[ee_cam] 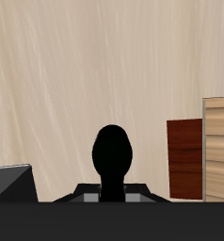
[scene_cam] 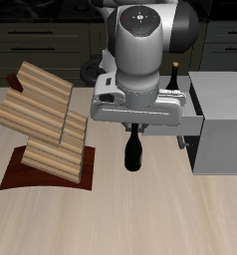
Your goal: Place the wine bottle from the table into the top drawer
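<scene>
The wine bottle (scene_cam: 133, 151) stands upright on the table (scene_cam: 140, 214), just in front of the arm. My gripper (scene_cam: 136, 127) is straight above it, mostly hidden under the arm's white hand. In the wrist view the bottle (ee_cam: 112, 155) is a black shape, and the gripper (ee_cam: 112, 196) has a grey finger (ee_cam: 86, 196) pressed against each side of its neck. The look-alike bottle (scene_cam: 175, 72) stands farther back in the grey cabinet's open drawer. The top drawer (scene_cam: 197, 115) looks pulled out beside the arm.
A slatted wooden rack (scene_cam: 46, 115) on a dark red base (scene_cam: 36, 179) stands on the table on the other side of the bottle from the cabinet. The rack (ee_cam: 219, 146), its base (ee_cam: 184, 158) and a grey cabinet corner (ee_cam: 10, 184) also show in the wrist view.
</scene>
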Robot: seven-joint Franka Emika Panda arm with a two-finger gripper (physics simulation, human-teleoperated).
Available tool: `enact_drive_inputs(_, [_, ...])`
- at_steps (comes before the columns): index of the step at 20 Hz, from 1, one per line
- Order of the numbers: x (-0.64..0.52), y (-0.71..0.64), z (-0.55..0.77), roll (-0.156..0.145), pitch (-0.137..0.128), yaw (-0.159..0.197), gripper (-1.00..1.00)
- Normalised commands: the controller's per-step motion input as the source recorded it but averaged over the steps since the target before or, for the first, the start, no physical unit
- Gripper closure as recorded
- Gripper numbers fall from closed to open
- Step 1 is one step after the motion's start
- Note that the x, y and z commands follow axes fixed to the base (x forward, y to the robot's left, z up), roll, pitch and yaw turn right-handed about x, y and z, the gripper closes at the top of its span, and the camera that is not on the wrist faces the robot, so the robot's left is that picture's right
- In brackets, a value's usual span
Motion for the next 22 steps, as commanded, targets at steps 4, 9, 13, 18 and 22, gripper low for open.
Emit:
enact_drive_inputs(4, [-0.11, 0.08, 0.39, 0.007, -0.056, 0.017, 1.00])
enact_drive_inputs(9, [-0.10, 0.09, 0.31, 0.015, -0.051, -0.002, 1.00])
enact_drive_inputs(13, [-0.09, 0.12, 0.32, 0.027, -0.032, 0.017, 1.00])
enact_drive_inputs(18, [-0.17, 0.13, 0.40, 0.014, -0.047, 0.012, 1.00])
enact_drive_inputs(22, [-0.17, 0.10, 0.40, 0.011, -0.053, 0.023, 1.00])
